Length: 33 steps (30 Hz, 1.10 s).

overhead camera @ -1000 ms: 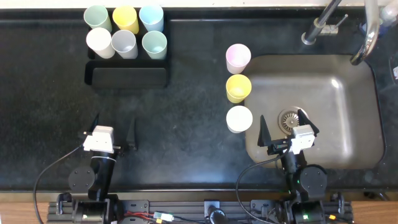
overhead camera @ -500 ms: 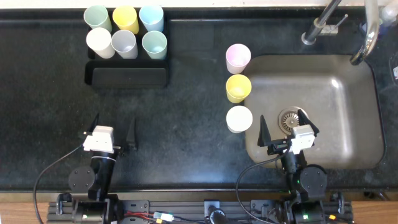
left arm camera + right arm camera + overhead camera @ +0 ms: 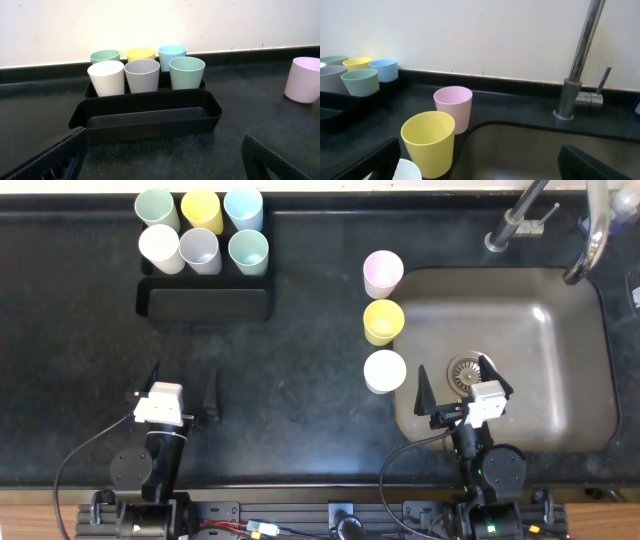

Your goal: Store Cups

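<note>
My left claw (image 3: 185, 383) hangs over the black counter (image 3: 300, 380) at the near left. Its 2 fingers are spread wide and there is nothing between them. My right claw (image 3: 452, 376) is at the near right, over the near left part of the steel sink (image 3: 540, 330) and just beside the drain (image 3: 465, 370). It is wide open as well and grips nothing.

3 loose cups stand upright on the counter in a line along the sink's left rim, each a little apart from the next. Nearest is the white cup (image 3: 385, 371), just left of my right claw. Beyond it stands the yellow cup (image 3: 383, 321), and farthest the pink cup (image 3: 382, 272).

Well to the left of them, and straight ahead of my left claw, sits the black tray (image 3: 205, 305). Its long near trough faces me. In its far part 6 cups stand upright, packed close in 2 rows of 3. The near row, from left to right, is the tray's white cup (image 3: 161, 248), the grey cup (image 3: 199, 250) and the green cup (image 3: 248, 252). The far row, by the wall, is the pale green cup (image 3: 157, 208), the tray's yellow cup (image 3: 201, 210) and the blue cup (image 3: 243, 208).

At the far right, behind the sink, rises the metal faucet (image 3: 515, 220).
</note>
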Motion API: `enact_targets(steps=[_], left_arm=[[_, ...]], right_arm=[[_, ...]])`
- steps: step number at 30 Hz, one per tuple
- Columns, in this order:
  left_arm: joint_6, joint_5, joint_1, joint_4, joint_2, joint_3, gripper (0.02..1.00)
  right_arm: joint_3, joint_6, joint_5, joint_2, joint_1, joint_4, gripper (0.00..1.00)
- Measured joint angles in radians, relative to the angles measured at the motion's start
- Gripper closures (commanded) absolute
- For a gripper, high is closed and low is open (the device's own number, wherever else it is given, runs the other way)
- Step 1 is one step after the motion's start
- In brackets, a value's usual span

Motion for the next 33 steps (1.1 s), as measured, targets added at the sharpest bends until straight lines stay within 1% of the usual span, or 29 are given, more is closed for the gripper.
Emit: enact_targets(steps=[10,12,14,18,21,24,27,30,33], left_arm=[[-0.006,0.000,0.000,0.004,0.000,0.000,0.018],[-0.032,0.000,0.000,0.038,0.003,0.000,0.018],[-0.068,0.000,0.000,0.114,0.027,0.002,0.018],[-0.165,0.005,0.000,0.205,0.219,0.086,0.018],[-0.227,0.047,0.001,0.189,0.458,0.262,0.018],[-0.270,0.105,-0.016,0.038,0.724,0.552,0.018],[-0.292,0.121,-0.084,-0.180,0.951,0.864,0.018],[-0.318,0.085,-0.192,-0.391,1.170,1.189,0.018],[-0.367,0.008,-0.316,-0.570,1.364,1.479,0.018]], right_arm=[[0.000,0.000,0.000,0.000,0.000,0.000,0.005],[0.000,0.000,0.000,0.000,0.000,0.000,0.003],[0.000,0.000,0.000,0.000,0.000,0.000,0.005],[0.000,0.000,0.000,0.000,0.000,0.000,0.005],[0.000,0.000,0.000,0.000,0.001,0.000,0.005],[0.000,-0.001,0.000,0.000,0.001,0.000,0.003],[0.000,0.000,0.000,0.000,0.001,-0.001,0.003],[0.000,0.000,0.000,0.000,0.001,0.000,0.005],[0.000,0.000,0.000,0.000,0.001,-0.001,0.005]])
